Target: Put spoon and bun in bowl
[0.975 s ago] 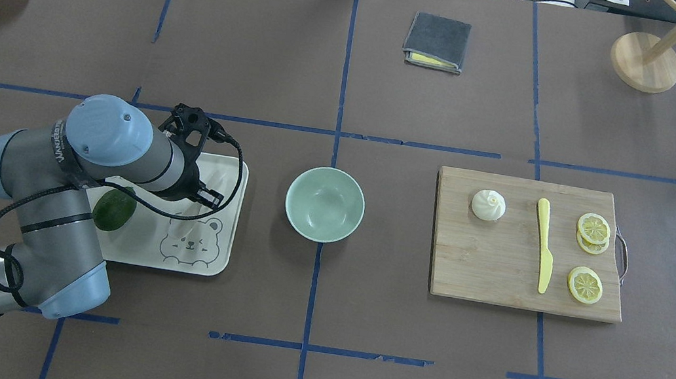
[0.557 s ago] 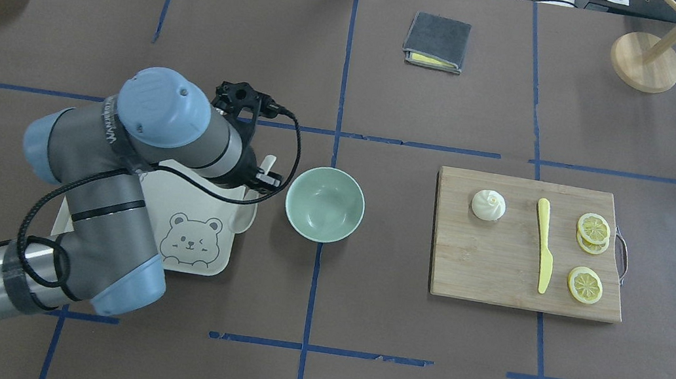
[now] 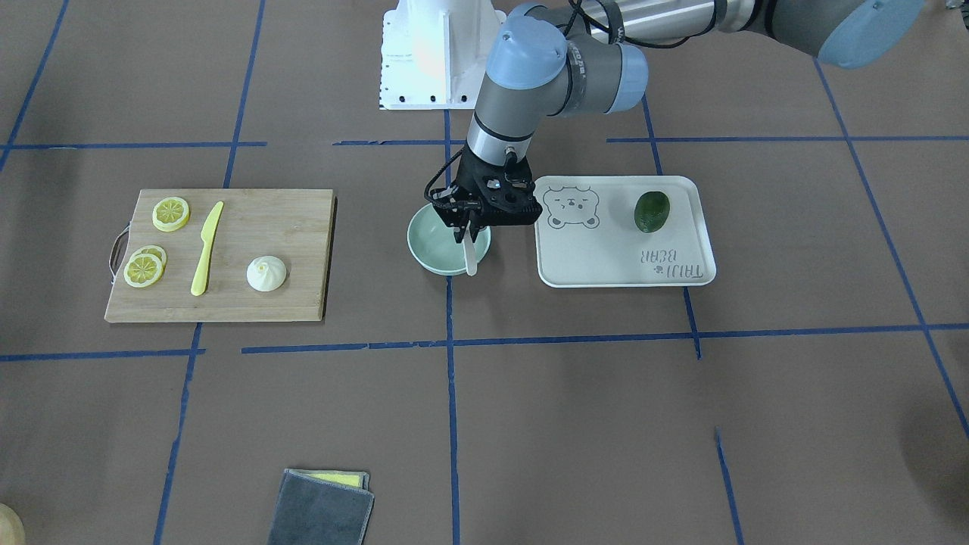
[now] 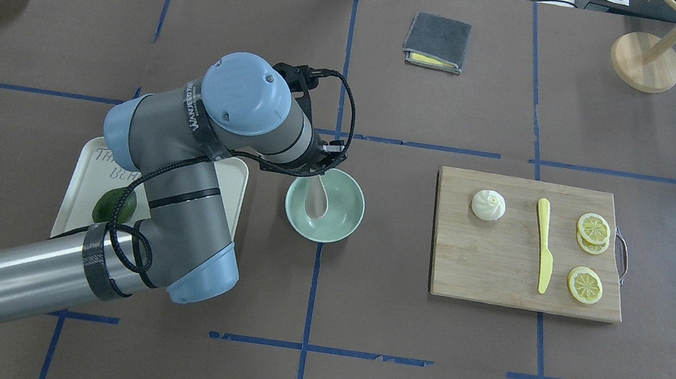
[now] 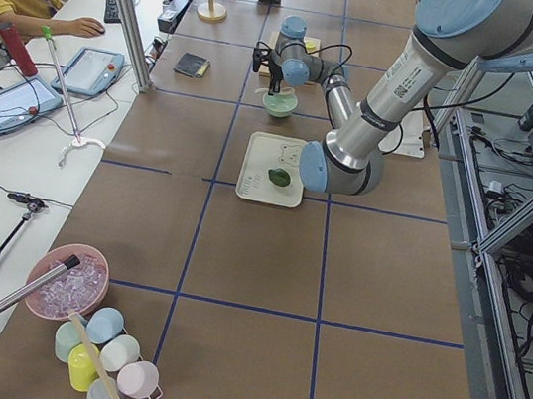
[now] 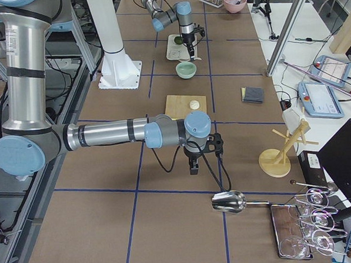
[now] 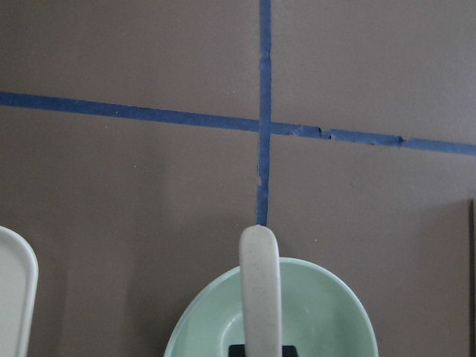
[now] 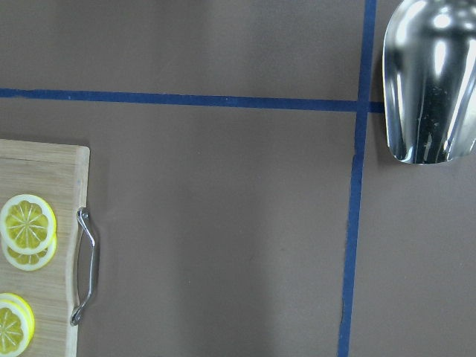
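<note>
at mid-table (image 4: 360,312), left arm (image 4: 165,192) reaches in from the robot's left, its wrist over the bowl. right arm (image 6: 105,134) stretches out low on the far side of the cutting board (image 4: 498,271), towards that board's handle end.

cutting board on the robot's right, well apart from the bowl. tray (image 3: 606,257) just beside the bowl on the robot's left.

bowl (image 4: 344,203): pale green, upright, nothing lying loose in it.

left gripper (image 3: 465,227): clamped on the spoon's handle, fingers pointing down at the bowl.

right gripper (image 6: 192,168): seen only in the side view; cannot tell whether parted or closed. its wrist camera looks at bare table, the board's handle and a metal scoop.

spoon (image 4: 314,203): held in the left gripper, long axis nearly level. from overhead the scoop falls inside the bowl's outline, left of centre. contact with the bowl floor: cannot tell.

bun (image 4: 488,205): on the cutting board, at the corner nearest the bowl, untouched.

judgement: spoon is straight above its target, so the coming move is a short lowering and release. the bun lies to the right of the bowl; the left arm looks nearer to it.
</note>
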